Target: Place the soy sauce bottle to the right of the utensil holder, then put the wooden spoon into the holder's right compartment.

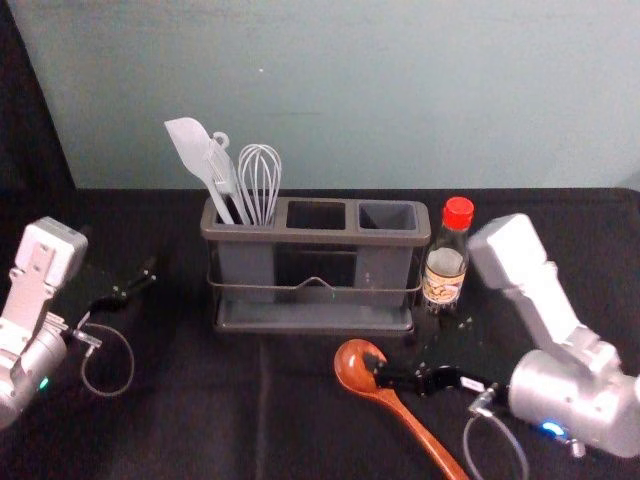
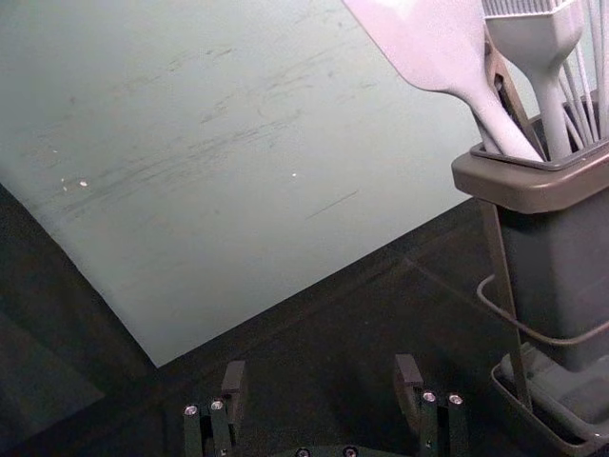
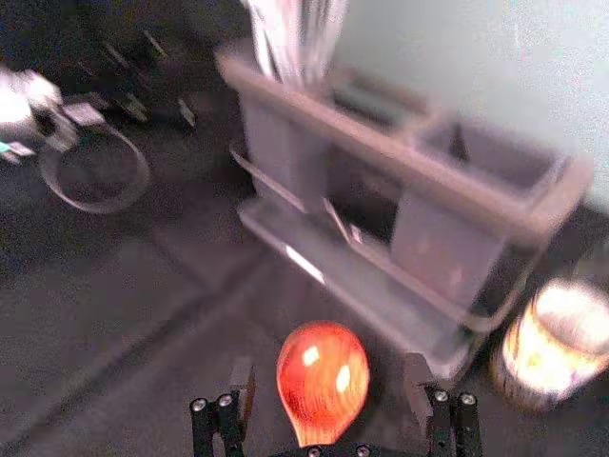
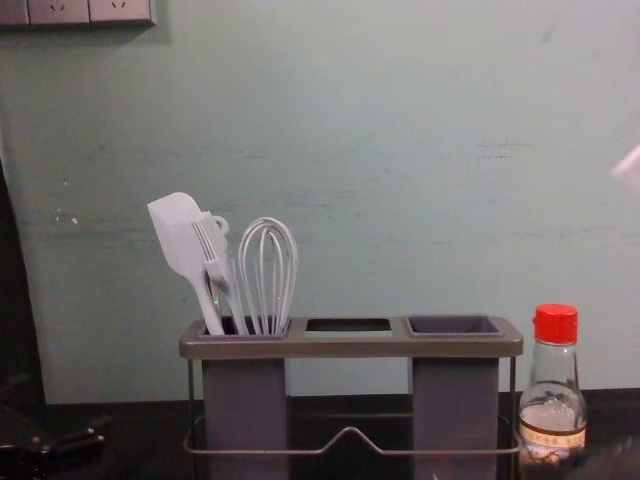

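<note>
The soy sauce bottle (image 1: 445, 262), red-capped, stands upright just right of the grey utensil holder (image 1: 314, 237); the chest view also has the bottle (image 4: 553, 390) beside the holder (image 4: 350, 347). Its right compartment (image 1: 388, 216) holds nothing. The wooden spoon (image 1: 408, 420) lies on the table in front, bowl toward the holder. My right gripper (image 1: 420, 348) is low near the spoon's bowl; in the right wrist view the right gripper (image 3: 330, 390) is open, with the spoon bowl (image 3: 324, 381) between its fingers, not gripped. Left of the holder, my left gripper (image 1: 118, 262) waits; in its wrist view the left gripper (image 2: 319, 386) is open.
A white spatula (image 1: 196, 155), a brush and a whisk (image 1: 260, 180) stand in the holder's left compartment. Dark cloth (image 1: 200, 400) covers the table, and a pale green wall (image 1: 400, 90) rises behind it. The bottle stands close to the right arm.
</note>
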You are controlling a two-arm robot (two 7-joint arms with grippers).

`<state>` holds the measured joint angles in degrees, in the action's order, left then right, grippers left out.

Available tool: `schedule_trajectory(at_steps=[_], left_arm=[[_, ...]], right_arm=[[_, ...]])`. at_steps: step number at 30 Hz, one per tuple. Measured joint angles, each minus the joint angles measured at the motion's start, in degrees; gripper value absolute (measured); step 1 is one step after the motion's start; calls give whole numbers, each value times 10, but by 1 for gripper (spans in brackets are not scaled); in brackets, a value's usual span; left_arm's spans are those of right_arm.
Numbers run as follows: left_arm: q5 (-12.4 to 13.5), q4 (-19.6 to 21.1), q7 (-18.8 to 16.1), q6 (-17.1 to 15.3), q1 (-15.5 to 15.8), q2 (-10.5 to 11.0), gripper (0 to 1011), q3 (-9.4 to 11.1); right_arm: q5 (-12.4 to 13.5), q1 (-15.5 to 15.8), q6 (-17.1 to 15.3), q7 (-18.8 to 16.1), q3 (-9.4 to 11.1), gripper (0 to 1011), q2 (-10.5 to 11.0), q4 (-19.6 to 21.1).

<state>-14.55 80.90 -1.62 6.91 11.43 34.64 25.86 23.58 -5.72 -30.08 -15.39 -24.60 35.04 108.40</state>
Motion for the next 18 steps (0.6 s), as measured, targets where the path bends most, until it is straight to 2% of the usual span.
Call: schedule_trajectory(at_steps=[1,2,3,4,7,11,18], left_arm=[[0,0,0,0,0,0,1011,0],[0,0,0,0,0,0,1011,0],[0,0,0,0,0,0,1011,0],[0,0,0,0,0,0,1011,0],[0,0,0,0,0,0,1011,0],[0,0,0,0,0,0,1011,0],[0,0,0,0,0,0,1011,0]], right_arm=[[0,-6,-23,6,-3,1003,-7,-6],[0,-20,-66,16,-9,1002,-26,-21],[0,-20,-66,16,-9,1003,-26,-21],[0,-34,-100,26,-13,1002,-44,-40],[-3,-56,-138,40,-20,1002,-71,-72],[-17,-76,-159,47,-34,1002,-90,-99],[-45,-99,-159,34,-66,1002,-100,-120]])
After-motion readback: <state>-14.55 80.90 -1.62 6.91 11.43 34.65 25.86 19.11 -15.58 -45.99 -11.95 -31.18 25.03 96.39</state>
